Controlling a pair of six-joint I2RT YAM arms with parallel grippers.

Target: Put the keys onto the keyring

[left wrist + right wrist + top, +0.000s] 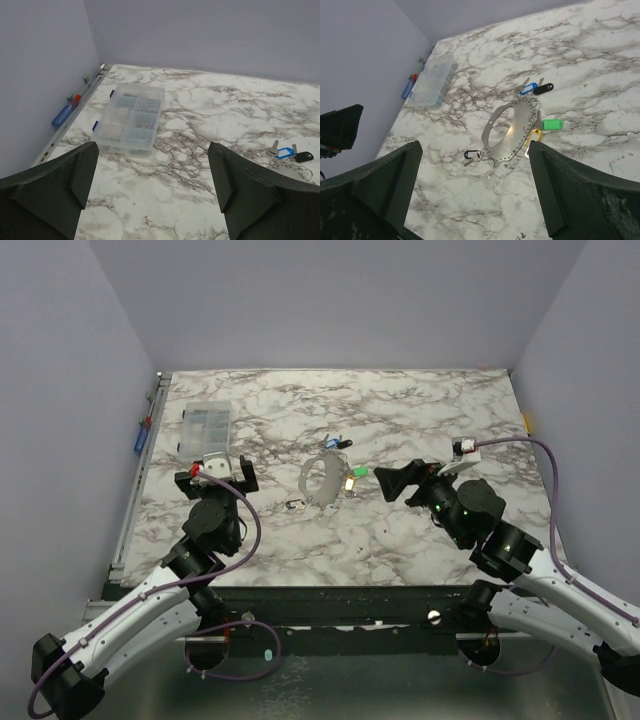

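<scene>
The keyring [325, 481] is a pale metal crescent lying flat mid-table; in the right wrist view [522, 126] small rings hang along its holed edge. Keys lie around it: a blue-tagged one [529, 88] and a black-tagged one [543, 88] at its far end, a green tag [551, 124] and a yellow tag [534, 136] on its right, and another black-tagged key [472, 155] at its near left. My right gripper [393, 481] is open and empty, just right of the ring. My left gripper [215, 476] is open and empty, well left of it.
A clear compartment box [205, 428] sits at the back left, ahead of my left gripper [151, 172]. A blue-and-red screwdriver [65, 114] lies along the left rail. The left wrist view shows the blue tag [286, 152] at far right.
</scene>
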